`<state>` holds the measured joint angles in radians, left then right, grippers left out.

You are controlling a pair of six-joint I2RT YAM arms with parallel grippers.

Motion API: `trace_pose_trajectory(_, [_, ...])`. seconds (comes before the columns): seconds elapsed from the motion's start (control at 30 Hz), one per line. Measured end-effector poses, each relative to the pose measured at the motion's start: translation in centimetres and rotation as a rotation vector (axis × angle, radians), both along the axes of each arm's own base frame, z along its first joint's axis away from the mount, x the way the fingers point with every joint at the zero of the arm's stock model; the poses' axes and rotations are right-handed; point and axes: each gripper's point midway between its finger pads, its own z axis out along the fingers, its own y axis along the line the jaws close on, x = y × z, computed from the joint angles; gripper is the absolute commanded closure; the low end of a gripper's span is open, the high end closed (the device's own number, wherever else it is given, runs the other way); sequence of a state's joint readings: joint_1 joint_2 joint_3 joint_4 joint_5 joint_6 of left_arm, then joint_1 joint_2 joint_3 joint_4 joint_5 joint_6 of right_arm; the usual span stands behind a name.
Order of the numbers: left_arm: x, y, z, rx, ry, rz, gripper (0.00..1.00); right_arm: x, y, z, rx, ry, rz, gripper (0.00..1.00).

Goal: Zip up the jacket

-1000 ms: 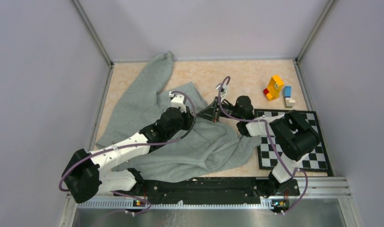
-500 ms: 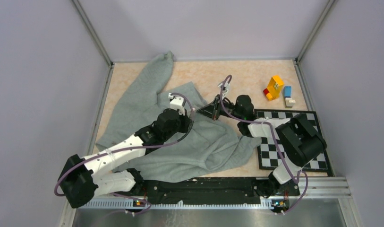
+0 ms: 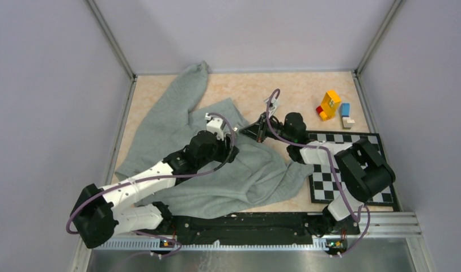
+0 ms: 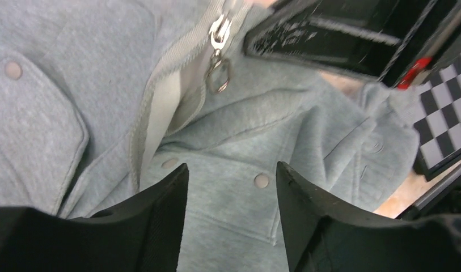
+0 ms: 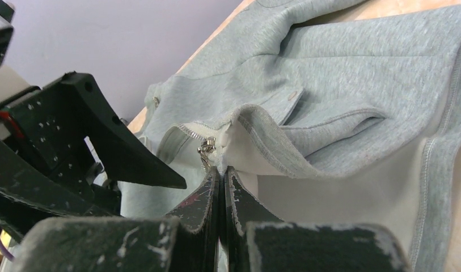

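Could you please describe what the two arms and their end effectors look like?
The left arm and right arm have white links joined by bulky black joint housings, and a purple cable runs along each. The left end effector has broad, curved, matte black fingers. The right end effector has black fingers scuffed with white scratches.

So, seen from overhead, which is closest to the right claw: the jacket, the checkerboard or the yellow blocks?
1. the jacket, pinched in the right gripper.
2. the checkerboard, just to its right.
3. the yellow blocks, far right corner.
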<state>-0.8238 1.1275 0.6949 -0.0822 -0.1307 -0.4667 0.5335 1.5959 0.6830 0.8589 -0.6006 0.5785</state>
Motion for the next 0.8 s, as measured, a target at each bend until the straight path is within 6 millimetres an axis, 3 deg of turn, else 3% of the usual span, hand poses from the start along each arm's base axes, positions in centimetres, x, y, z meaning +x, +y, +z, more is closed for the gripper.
trace_pose_trajectory(0.07, [0.4,-0.5,1.0,-0.036,-0.024,0.000,0.39,0.0,0.0,0.1,0.002,-0.001,0.003,1.00])
trace_pose_trajectory(0.2, [1.9,-1.5,2.6,-0.054,-0.050,0.024,0.53,-0.2,0.1,0.3,0.012,-0.005,0.013,1.00])
trace_pose_trajectory(0.33, [4.0,-2.5,4.0,-0.047,-0.084,0.062,0.57,-0.2,0.1,0.4,0.013,-0.005,0.016,1.00])
trace_pose_trajectory(0.57, [5.4,-1.9,3.8,-0.003,-0.124,0.120,0.67,-0.3,0.2,0.6,0.021,-0.009,0.021,1.00])
trace_pose_trajectory(0.8, [5.9,-1.6,3.3,0.040,-0.129,0.136,0.63,0.0,0.0,0.7,0.022,-0.011,0.010,1.00])
